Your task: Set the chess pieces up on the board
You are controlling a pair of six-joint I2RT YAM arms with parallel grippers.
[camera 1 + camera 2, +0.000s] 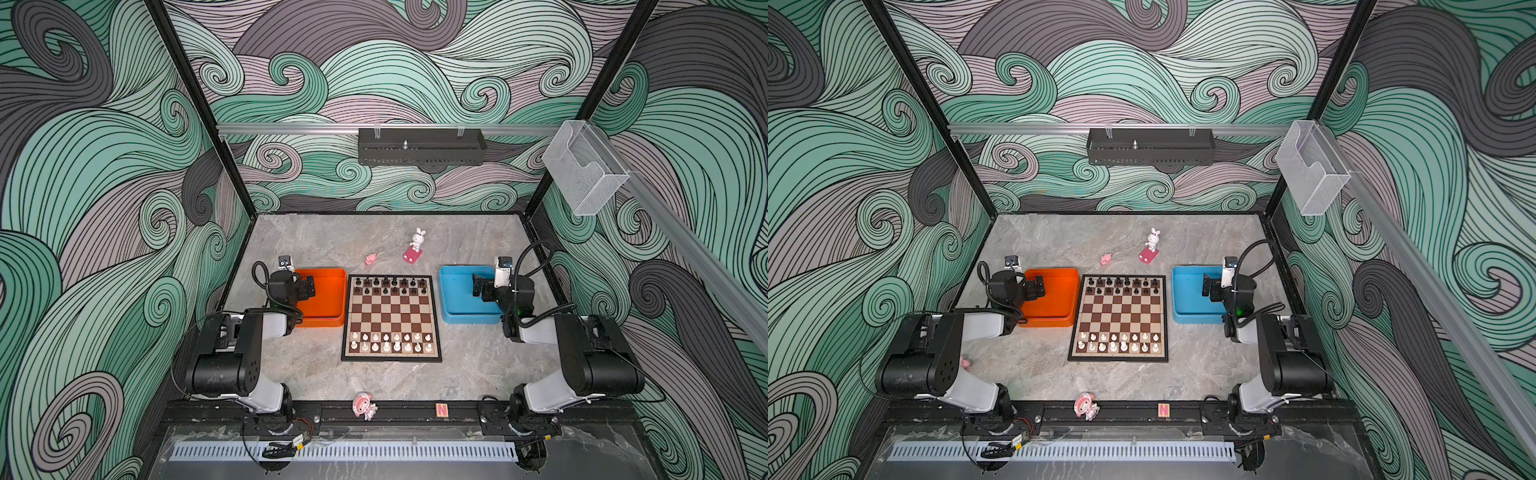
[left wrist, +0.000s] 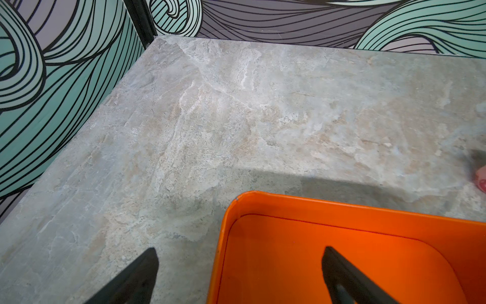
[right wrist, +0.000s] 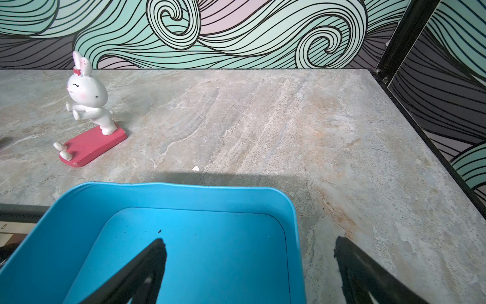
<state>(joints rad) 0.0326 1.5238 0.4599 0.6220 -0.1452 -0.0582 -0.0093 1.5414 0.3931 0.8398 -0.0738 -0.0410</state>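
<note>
The board (image 1: 390, 316) is the biggest thing of the job. It lies flat in the middle of the table, square to it, and shows in both top views (image 1: 1119, 318). It looks stiff and thin, and I think it would slide if pushed. It is square, so no side is longer.

The orange tray (image 1: 324, 322) sits at 9 o'clock from the board and the blue tray (image 1: 457, 318) at 3 o'clock. Both look empty.

The left gripper (image 1: 309, 286) hangs over the orange tray, and the right gripper (image 1: 478, 286) hangs over the blue tray. The jaws of both are spread wide, with nothing between them.

The chess pieces are the smallest things. The black ones (image 1: 390, 286) fill two rows at the board's 12 o'clock edge. The white ones (image 1: 390, 341) fill two rows at its 6 o'clock edge. They all stand up straight, long way pointing up, and the rows run from 9 to 3 o'clock. They are too tiny to tell which is which. I think they are light, hard, shiny and slippery, and easy to tip. A pinch from above, low on the thin body, seems best.
</note>
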